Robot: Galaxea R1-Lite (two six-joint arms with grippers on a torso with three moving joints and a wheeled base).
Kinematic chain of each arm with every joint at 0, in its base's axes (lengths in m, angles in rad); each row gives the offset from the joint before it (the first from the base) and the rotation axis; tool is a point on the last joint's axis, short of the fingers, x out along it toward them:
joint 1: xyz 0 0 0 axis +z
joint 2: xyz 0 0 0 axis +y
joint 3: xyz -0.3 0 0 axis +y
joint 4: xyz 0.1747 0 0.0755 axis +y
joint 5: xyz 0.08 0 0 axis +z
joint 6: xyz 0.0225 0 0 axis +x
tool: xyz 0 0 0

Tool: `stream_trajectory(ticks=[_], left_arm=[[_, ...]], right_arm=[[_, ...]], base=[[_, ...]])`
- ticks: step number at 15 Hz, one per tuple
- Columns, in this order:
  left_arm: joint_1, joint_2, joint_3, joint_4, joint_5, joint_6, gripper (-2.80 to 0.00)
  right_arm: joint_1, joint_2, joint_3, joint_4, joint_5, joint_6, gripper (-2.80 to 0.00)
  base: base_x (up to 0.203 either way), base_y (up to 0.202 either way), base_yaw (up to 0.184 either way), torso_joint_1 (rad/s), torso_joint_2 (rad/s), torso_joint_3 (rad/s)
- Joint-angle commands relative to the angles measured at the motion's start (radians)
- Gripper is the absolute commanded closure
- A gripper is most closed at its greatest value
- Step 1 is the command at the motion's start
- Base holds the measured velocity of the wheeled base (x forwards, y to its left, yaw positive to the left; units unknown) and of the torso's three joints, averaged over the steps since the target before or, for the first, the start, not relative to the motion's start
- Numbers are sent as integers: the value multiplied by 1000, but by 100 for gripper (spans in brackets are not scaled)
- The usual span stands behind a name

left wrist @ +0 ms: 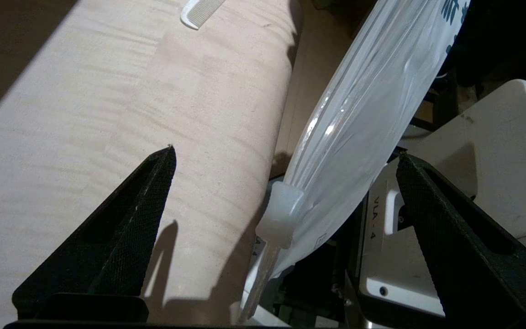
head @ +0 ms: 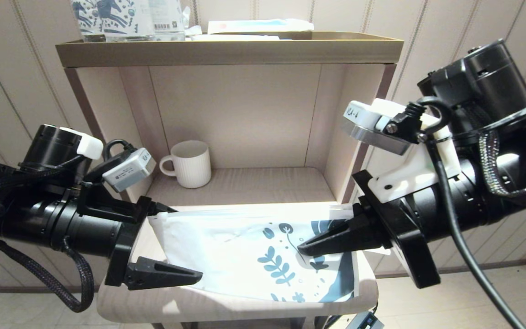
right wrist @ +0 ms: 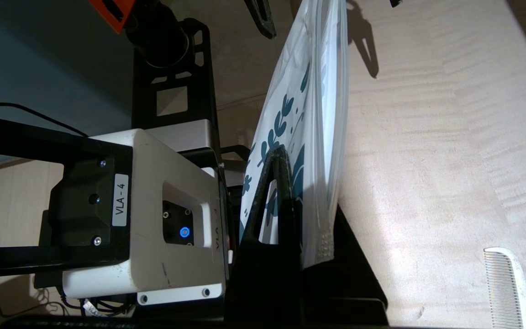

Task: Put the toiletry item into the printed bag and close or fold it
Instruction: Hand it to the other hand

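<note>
Printed bag (head: 254,249) held just above the pale wooden bench (head: 226,308), in front of the open shelf unit, its long axis running across the robot from left to right. Its dark blue leaf-and-flower end points toward the robot's right, its plain white end toward the left. In the wrist views the bag (left wrist: 363,128) stands edge-on beside the bench surface, a clear plastic slider (left wrist: 281,212) at one corner of its zip edge.

Right gripper (head: 331,240) clamps the printed end, jaws closed on the bag with one finger (right wrist: 274,201) pressed flat against the blue pattern. Left gripper (head: 171,242) sits at the bag's plain end with jaws spread wide, one black fingertip (left wrist: 160,169) on the bench side of the bag and the other on its far side, neither pressing the bag.

Toiletry item, a cream-white comb (right wrist: 507,288), lies flat on the bench beside the bag, outside it; in the left wrist view its rounded end (left wrist: 199,13) shows on the bench, well apart from the left gripper's fingers. White ribbed mug (head: 190,163) stands inside the shelf behind the bag.
</note>
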Motion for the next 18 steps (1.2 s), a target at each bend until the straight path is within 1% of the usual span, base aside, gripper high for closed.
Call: stream_trajectory(ticks=[1,11,15,16,18], left_arm=[[1,6,-4,0,-5,3,-280],[0,24,-7,0,-5,3,-280],[-5,36,-6,-25,-19,3,-280],[-5,35,-6,-26,-19,3,0],[-5,33,-4,-26,-19,1,0]], right_arm=[[-8,-5,8,3,6,-2,0],[-10,-8,6,-12,14,-2,0],[-10,-2,3,-14,29,-2,0],[-10,0,4,-14,29,-2,0],[-10,0,1,-14,29,-2,0]], base=[[0,0,0,0,0,0],[0,0,0,0,0,0],[0,0,0,0,0,0],[0,0,0,0,0,0],[0,0,0,0,0,0]])
